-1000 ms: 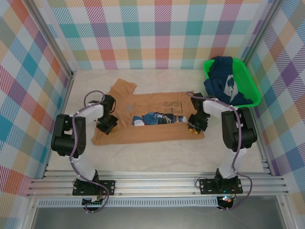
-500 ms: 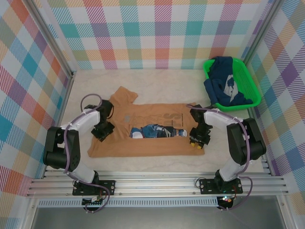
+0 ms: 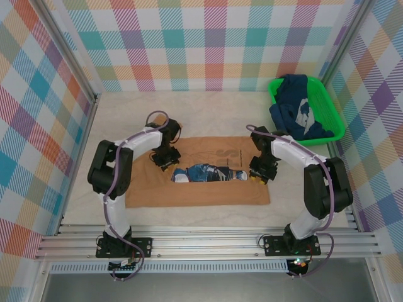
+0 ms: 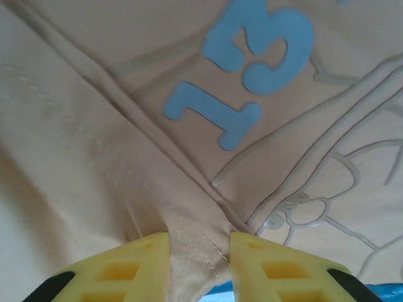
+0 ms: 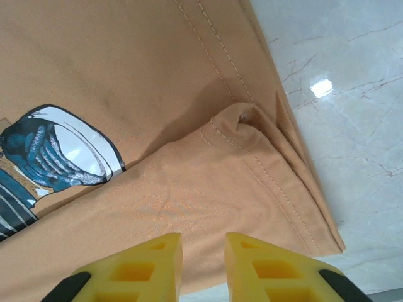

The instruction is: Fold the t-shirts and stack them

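Swung inward since a second ago, the left arm has brought the sleeve over, but the tan-orange cloth t-shirt (image 3: 201, 192) now lies with its far sleeve still sticking out on the pale tabletop (image 3: 126, 113). From above its print is a blue-and-white strip. The left wrist camera adds a blue "13" (image 4: 242, 82) and the yellow left fingers (image 4: 126, 267), narrowly apart, pinching a stitched fold. The right fingers (image 5: 135, 267) sit slightly parted over the corner hem; whether they grip is unclear. The navy blue t-shirt (image 3: 293, 104) is heaped in the green plastic basket (image 3: 332, 108).
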### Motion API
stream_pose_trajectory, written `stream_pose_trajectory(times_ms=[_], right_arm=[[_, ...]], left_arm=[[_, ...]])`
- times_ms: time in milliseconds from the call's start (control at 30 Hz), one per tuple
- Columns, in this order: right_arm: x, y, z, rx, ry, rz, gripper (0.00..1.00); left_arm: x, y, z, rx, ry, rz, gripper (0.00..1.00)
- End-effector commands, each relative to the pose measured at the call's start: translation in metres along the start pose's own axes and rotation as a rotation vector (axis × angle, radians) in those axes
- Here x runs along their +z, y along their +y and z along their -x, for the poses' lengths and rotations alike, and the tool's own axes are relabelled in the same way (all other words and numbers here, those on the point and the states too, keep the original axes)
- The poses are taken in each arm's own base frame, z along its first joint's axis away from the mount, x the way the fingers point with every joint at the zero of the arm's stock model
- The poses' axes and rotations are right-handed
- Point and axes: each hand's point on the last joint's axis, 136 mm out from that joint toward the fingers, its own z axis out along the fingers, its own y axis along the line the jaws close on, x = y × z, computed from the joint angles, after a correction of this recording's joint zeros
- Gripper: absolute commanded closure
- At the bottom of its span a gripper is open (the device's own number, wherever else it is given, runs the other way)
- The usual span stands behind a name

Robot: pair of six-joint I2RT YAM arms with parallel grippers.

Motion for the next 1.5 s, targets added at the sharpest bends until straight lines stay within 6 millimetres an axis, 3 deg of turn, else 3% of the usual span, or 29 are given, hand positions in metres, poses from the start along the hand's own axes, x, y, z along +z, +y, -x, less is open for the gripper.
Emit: stream_pose_trajectory(times_ms=[0, 200, 333, 533, 733, 867, 967, 1133, 1200, 1333, 1467], right_arm=[[-0.003, -0.004, -0.001, -0.002, 0.001, -0.017, 0.75], [-0.002, -0.006, -0.004, -0.007, 0.002, -0.012, 0.75], [0.000, -0.005, -0.005, -0.009, 0.009, -0.009, 0.75], [-0.001, -0.003, -0.002, -0.018, -0.001, -0.005, 0.74], [-0.009, 0.008, 0.010, -0.039, -0.043, 0.026, 0.73], [-0.019, 0.020, 0.030, -0.055, -0.103, 0.053, 0.73], [-0.031, 0.035, 0.055, -0.070, -0.179, 0.090, 0.71], [-0.051, 0.065, 0.113, -0.102, -0.390, 0.114, 0.67], [-0.054, 0.069, 0.136, -0.095, -0.463, 0.080, 0.66], [-0.044, 0.072, 0.173, -0.067, -0.498, 0.022, 0.66], [-0.027, 0.074, 0.200, -0.041, -0.475, 0.005, 0.66]], left_arm=[[-0.004, -0.007, -0.007, 0.063, 0.017, 0.009, 0.70], [-0.004, -0.012, -0.003, 0.093, -0.019, 0.021, 0.84], [-0.011, -0.017, -0.005, 0.117, -0.033, 0.026, 0.85], [-0.021, -0.028, -0.008, 0.151, -0.036, -0.012, 0.69], [-0.055, -0.042, 0.009, 0.135, -0.117, -0.150, 0.58], [-0.072, -0.022, 0.043, 0.041, -0.168, -0.161, 0.58], [-0.080, -0.009, 0.081, -0.059, -0.202, -0.208, 0.59], [-0.097, -0.001, 0.160, -0.177, -0.338, -0.284, 0.61], [-0.094, -0.001, 0.187, -0.212, -0.370, -0.301, 0.63], [-0.086, -0.001, 0.233, -0.286, -0.394, -0.317, 0.65], [-0.086, -0.014, 0.269, -0.298, -0.442, -0.365, 0.63]])
